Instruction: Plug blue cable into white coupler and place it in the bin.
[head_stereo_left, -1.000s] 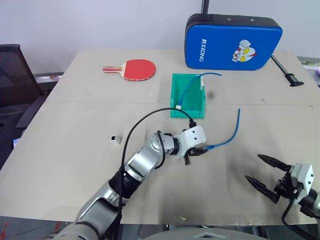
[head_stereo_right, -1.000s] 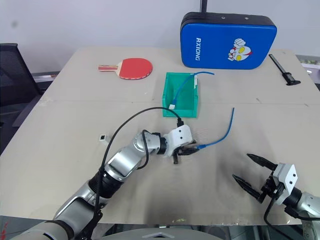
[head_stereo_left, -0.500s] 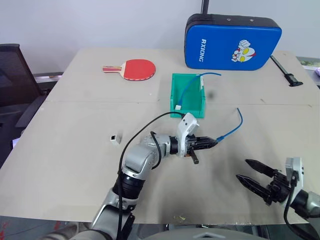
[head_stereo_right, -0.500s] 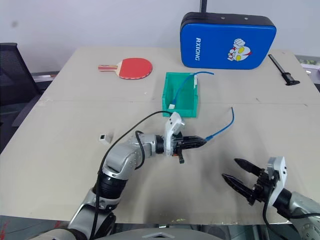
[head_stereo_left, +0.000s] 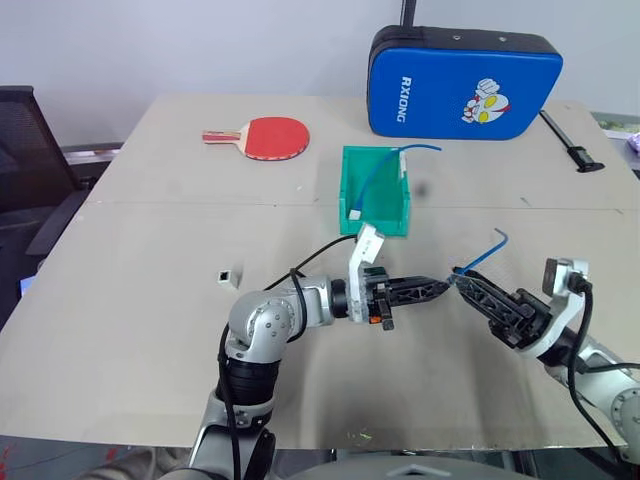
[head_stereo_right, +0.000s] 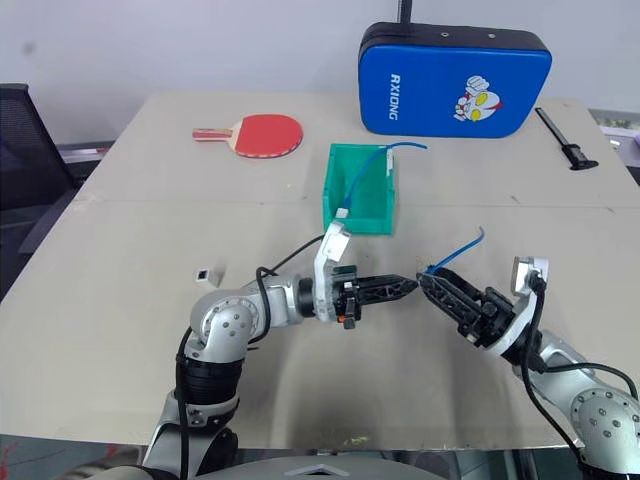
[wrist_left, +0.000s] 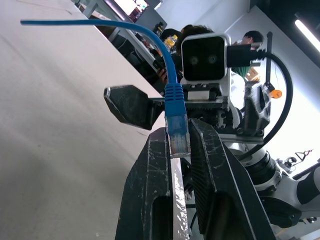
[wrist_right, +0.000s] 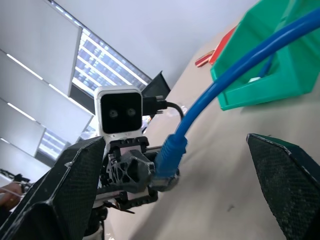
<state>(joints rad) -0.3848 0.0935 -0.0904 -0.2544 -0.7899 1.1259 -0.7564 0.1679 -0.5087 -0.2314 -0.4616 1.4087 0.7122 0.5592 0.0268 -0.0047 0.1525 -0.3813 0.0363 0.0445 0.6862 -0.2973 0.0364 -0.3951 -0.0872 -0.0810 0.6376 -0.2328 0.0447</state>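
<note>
My left gripper (head_stereo_left: 440, 286) is shut on the clear plug end of the blue cable (head_stereo_left: 487, 250), held level above the table and pointing right. The cable's free end curls up and away (wrist_left: 100, 24). My right gripper (head_stereo_left: 472, 292) faces it tip to tip and stands open, with one finger (wrist_right: 65, 190) on each side of the plug and not touching it. The white coupler (head_stereo_left: 228, 277) lies alone on the table, well left of both grippers. The green bin (head_stereo_left: 352, 190) stands behind them, toward the table's middle.
Inside the bin lies another blue cable (head_stereo_left: 385, 168) with a white end piece. A red paddle (head_stereo_left: 270, 137) is at the back left, a blue padded case (head_stereo_left: 465, 82) at the back, a black tool (head_stereo_left: 575, 145) far right, and a chair (head_stereo_left: 25, 150) off the left edge.
My left gripper lifted the cable off the table and rolled its wrist. My right gripper rose and swung left, from near the front right edge to the plug, its fingers still wide.
</note>
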